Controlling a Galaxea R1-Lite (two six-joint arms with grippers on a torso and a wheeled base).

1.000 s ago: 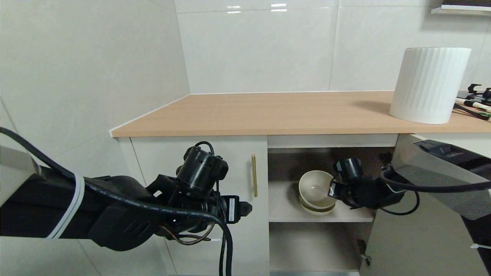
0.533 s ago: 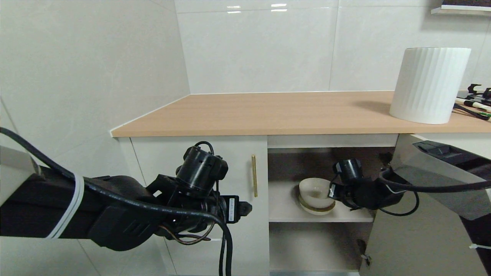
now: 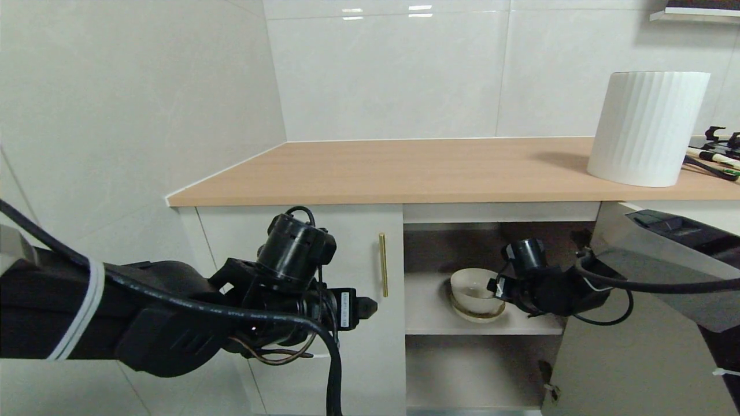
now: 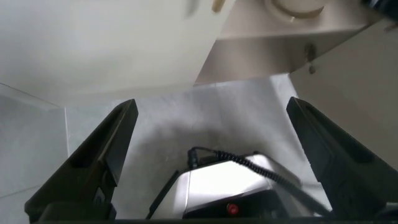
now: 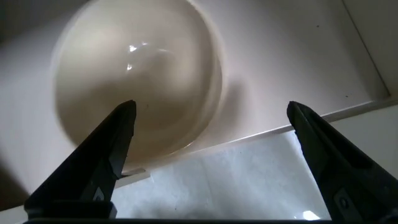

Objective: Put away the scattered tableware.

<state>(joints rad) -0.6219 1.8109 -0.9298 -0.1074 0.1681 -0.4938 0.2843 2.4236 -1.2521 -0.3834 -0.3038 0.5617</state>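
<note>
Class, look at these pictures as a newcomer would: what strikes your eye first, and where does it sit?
A cream bowl sits atop another dish on the open cabinet's shelf, the open right gripper close beside its rim. The left gripper hangs before the closed cabinet door, and a tall white ribbed container stands on the wooden countertop, far right.

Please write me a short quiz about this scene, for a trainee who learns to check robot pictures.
1. True or false: the cream bowl sits atop an olive-rimmed dish on the cabinet shelf.
2. Choose: the right gripper is A) open, B) shut on the bowl, C) shut on a spoon.
3. Fill in: the white ribbed container stands on the ____.
Key: 1 true; 2 A; 3 countertop.
</note>
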